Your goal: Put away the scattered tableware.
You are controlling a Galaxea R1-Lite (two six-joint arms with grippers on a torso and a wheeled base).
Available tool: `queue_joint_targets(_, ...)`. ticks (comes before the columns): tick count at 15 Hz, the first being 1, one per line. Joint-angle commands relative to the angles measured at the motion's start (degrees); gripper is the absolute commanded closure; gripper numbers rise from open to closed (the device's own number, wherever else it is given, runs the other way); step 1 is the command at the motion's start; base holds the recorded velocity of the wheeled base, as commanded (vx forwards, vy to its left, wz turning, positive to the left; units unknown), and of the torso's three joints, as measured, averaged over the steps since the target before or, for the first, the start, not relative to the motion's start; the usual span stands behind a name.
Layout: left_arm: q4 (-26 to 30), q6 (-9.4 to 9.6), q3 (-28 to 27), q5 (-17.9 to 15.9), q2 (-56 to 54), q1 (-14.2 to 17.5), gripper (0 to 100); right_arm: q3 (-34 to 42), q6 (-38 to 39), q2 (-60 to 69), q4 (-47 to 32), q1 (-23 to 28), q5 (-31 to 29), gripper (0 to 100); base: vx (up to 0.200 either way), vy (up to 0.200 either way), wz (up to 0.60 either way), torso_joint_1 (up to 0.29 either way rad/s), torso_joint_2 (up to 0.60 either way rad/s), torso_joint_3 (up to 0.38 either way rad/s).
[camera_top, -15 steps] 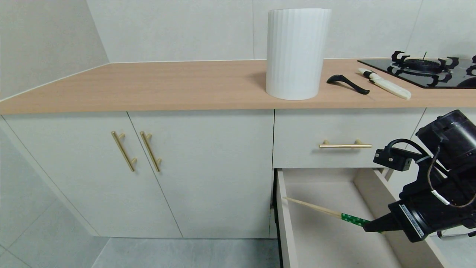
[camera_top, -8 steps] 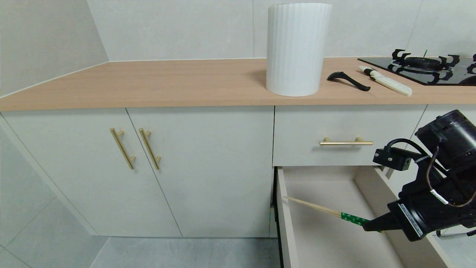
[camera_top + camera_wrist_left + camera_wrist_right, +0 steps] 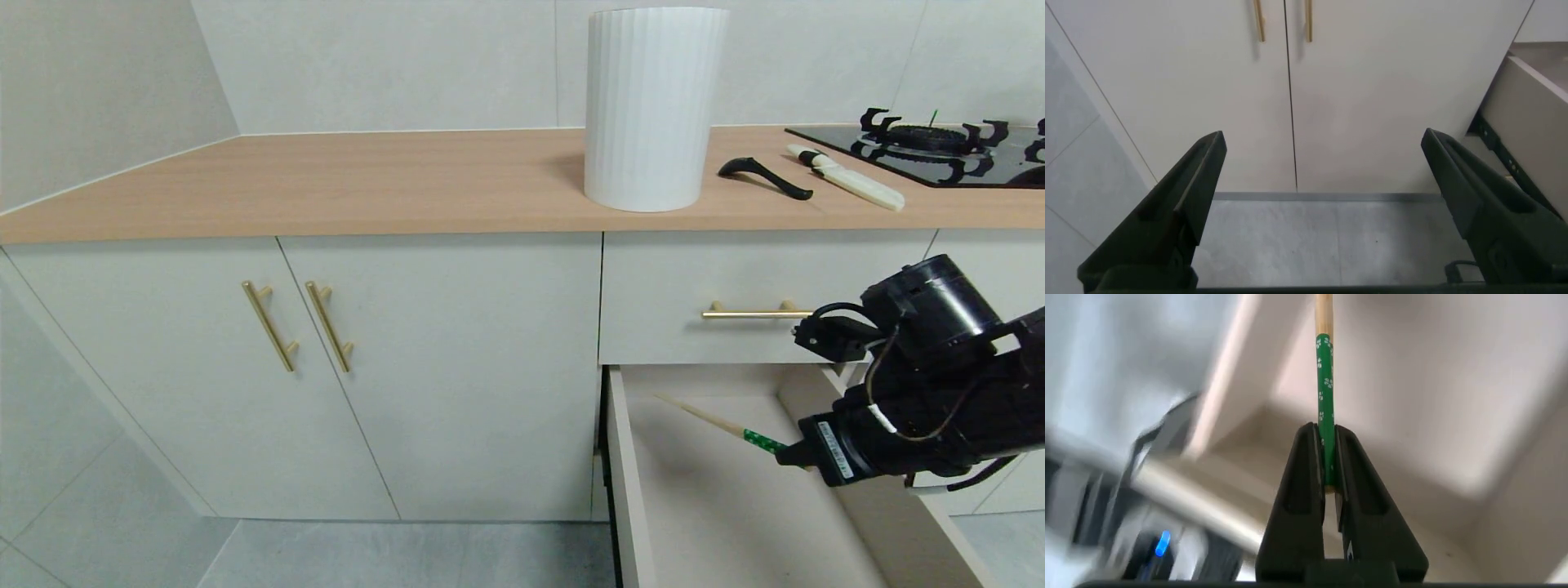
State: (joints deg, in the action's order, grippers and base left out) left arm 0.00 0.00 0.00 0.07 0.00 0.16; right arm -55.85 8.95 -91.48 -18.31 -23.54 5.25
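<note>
Chopstick pinched by R gripper over open drawer

Wooden stick w/ green patterned band at the held end. R fingers are pressed onto that band, and the free tip points toward the drawer's back-left corner, tilted a bit upward. Stick hangs inside the drawer opening, above its floor; can't tell if tip touches anything. This is the lower drawer, pulled out. Upper drawer above it is shut, w/ gold bar handle.

L gripper sits low, facing the double cabinet doors, fingers spread wide, nothing btwn them.

On counter: tall white ribbed canister, then black-handled utensil and cream knife just beside each other, near the hob at far right.
</note>
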Motion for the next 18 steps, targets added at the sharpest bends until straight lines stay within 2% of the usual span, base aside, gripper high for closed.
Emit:
queue_joint_targets(1, 0.0, 0.0, 0.0, 0.01, 0.09, 0.02, 0, -0.32, 1.69, -5.47, 1.96, -0.1, -1.83, 100, 0.0, 0.0, 0.0, 0.0, 0.0, 0.0)
queue_joint_targets(8, 0.0, 0.0, 0.0, 0.01, 0.09, 0.02, 0, -0.05, 6.52, -19.0, 12.6, -0.1, -2.53, 100, 0.0, 0.0, 0.0, 0.0, 0.0, 0.0)
queue_joint_targets(13, 0.0, 0.0, 0.0, 0.01, 0.09, 0.02, 0, 0.03, 11.35, -28.14, 21.3, -0.54, -6.31, 100, 0.0, 0.0, 0.0, 0.0, 0.0, 0.0)
queue_joint_targets(18, 0.0, 0.0, 0.0, 0.01, 0.09, 0.02, 0, 0.12, 11.71, -31.92, 21.74, -1.33, -7.01, 100, 0.0, 0.0, 0.0, 0.0, 0.0, 0.0)
